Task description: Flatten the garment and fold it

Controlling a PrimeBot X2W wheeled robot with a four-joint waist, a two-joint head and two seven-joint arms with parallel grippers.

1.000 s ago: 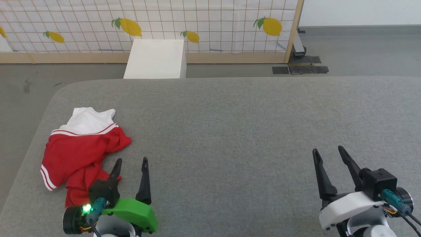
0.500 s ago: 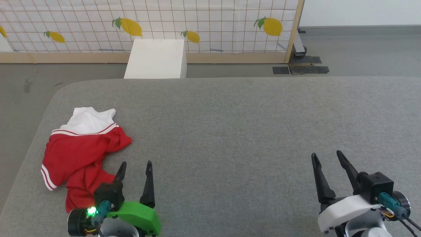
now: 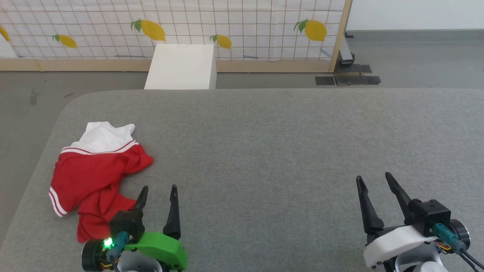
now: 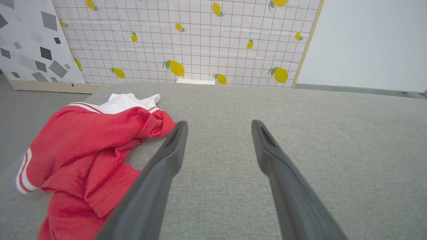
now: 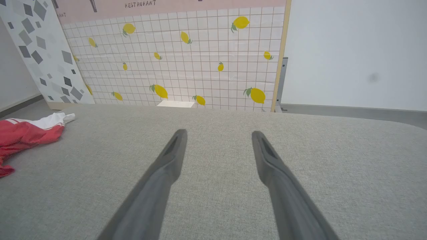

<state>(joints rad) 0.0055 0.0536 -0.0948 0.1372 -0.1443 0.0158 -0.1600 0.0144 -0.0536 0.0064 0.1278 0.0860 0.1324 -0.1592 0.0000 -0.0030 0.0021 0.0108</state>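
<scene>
Both sets of jaws stand apart, empty: the left gripper point(image 3: 159, 187) just beside the crumpled garment point(image 3: 90, 173) near the left edge of the grey surface point(image 3: 264, 151), the right gripper point(image 3: 373, 176) well apart. Pinch one outer hem layer, then draw it centreward before spreading

**Staged robot test lab**

Printed panels stand on bare grey floor point(image 3: 423, 56): a lemon-grid panel point(image 3: 242, 22) in a wooden frame, a terrazzo-print panel point(image 4: 30, 43), a pink strip point(image 5: 200, 5) lettered "RESTAURANT". Plain white wall point(image 5: 353, 53), grey fabric-covered table point(image 3: 264, 143).

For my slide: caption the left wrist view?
Open left gripper near a crumpled red, white-sleeved T-shirt on a grey fabric surface.
</scene>
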